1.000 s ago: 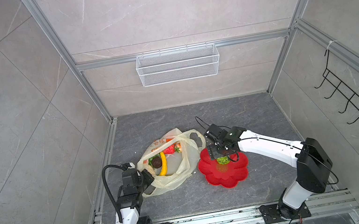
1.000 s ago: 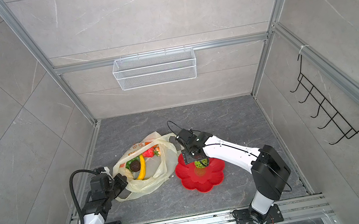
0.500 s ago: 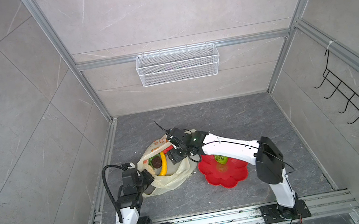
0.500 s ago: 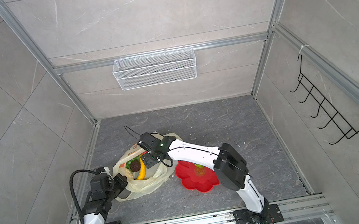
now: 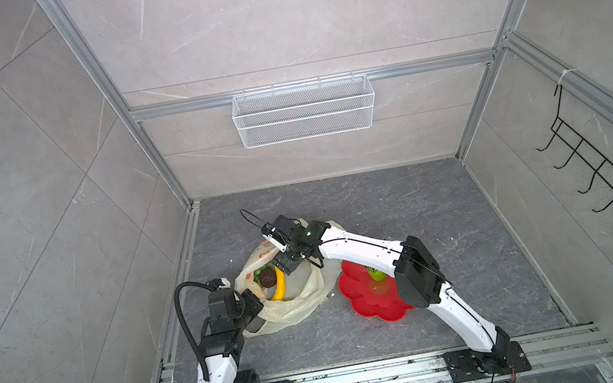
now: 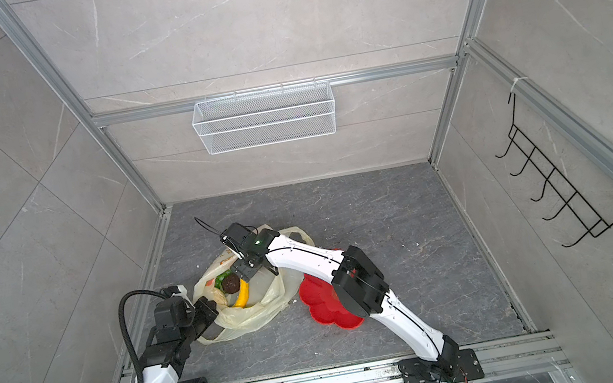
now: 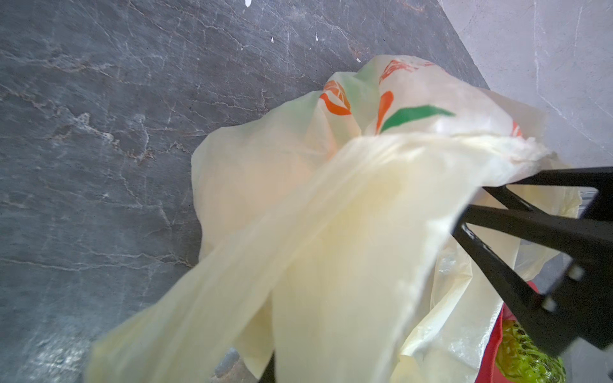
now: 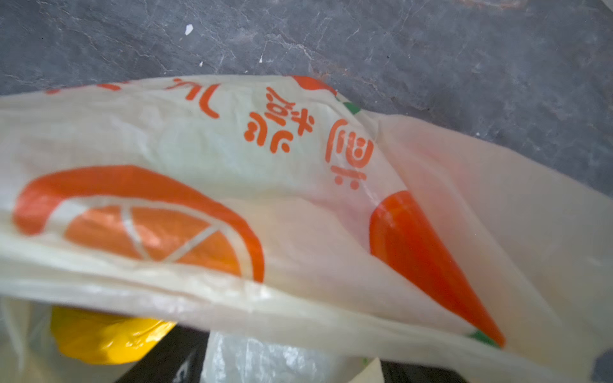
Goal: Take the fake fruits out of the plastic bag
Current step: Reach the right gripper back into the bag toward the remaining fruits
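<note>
Item 1, left gripper: clamped tight on the near rim of the plastic bag, unchanged from a second ago, holding the mouth up for me.

Item 2, bag contents: banana, dark brown ball and a green piece beside it, all inside the bag on the floor.

Item 3, right gripper: over the red plate a second ago, now swung back across to the bag's mouth. Jaws wide, nothing between them.

Item 4, red plate: just right of the bag, with a green bumpy fruit left on it.

My reading: one delivery is done, the next pick is starting, and most of the fruit remains bagged.
</note>
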You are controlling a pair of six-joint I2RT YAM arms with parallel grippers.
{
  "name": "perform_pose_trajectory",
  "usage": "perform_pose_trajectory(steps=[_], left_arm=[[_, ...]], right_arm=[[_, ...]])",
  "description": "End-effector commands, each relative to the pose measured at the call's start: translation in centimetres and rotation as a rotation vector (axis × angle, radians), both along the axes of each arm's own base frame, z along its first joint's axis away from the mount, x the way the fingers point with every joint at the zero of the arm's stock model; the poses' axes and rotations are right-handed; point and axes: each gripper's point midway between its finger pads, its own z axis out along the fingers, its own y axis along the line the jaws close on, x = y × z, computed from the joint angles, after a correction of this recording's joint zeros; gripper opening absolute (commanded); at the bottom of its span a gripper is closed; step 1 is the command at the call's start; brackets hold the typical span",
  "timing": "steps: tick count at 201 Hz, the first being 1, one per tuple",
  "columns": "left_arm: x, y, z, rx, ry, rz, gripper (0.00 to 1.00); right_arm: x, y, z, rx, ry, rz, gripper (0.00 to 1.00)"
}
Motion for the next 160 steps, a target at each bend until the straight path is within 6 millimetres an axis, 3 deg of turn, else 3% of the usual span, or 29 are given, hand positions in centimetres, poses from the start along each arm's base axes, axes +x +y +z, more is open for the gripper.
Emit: perform_pose_trajectory(steps=[1, 40, 45, 66, 82, 86, 126, 147, 160], left_arm=[[0.4, 0.1, 0.7, 0.026, -0.04, -0.016, 0.0], [0.5, -0.1, 0.5, 0.023, -0.031, -0.027, 0.0], [0.6, -0.1, 0.5, 0.022, -0.031, -0.027, 0.0], [0.6, -0.1, 0.5, 0.021, -0.031, -0.029, 0.0], [0.6, -0.1, 0.6, 0.022, -0.033, -0.027, 0.0], [0.6, -0.1, 0.5, 0.022, -0.032, -0.027, 0.0], [0.5, 0.0, 0.5, 0.024, -0.033, -0.024, 0.0], [0.5, 0.0, 0.5, 0.024, -0.031, -0.024, 0.0], [0.6, 0.0, 0.5, 0.024, -0.031, -0.023, 0.0]], right_arm=[[1.1, 0.0, -1.3, -0.05, -0.025, 0.064, 0.84], [2.4, 0.5, -1.8, -0.037, -0.013, 0.081, 0.86], [2.4, 0.5, -3.2, -0.051, 0.009, 0.083, 0.86], [2.5, 0.7, -3.9, -0.052, 0.034, 0.096, 0.86], [1.9, 0.8, -4.9, -0.06, 0.076, 0.114, 0.85], [2.1, 1.1, -4.1, -0.046, 0.067, 0.116, 0.84], [0.0, 0.7, -4.2, -0.069, 0.118, 0.143, 0.73], [-1.3, 1.5, -3.2, -0.044, 0.1, 0.161, 0.73], [-1.5, 1.3, -4.0, -0.039, 0.122, 0.145, 0.78]])
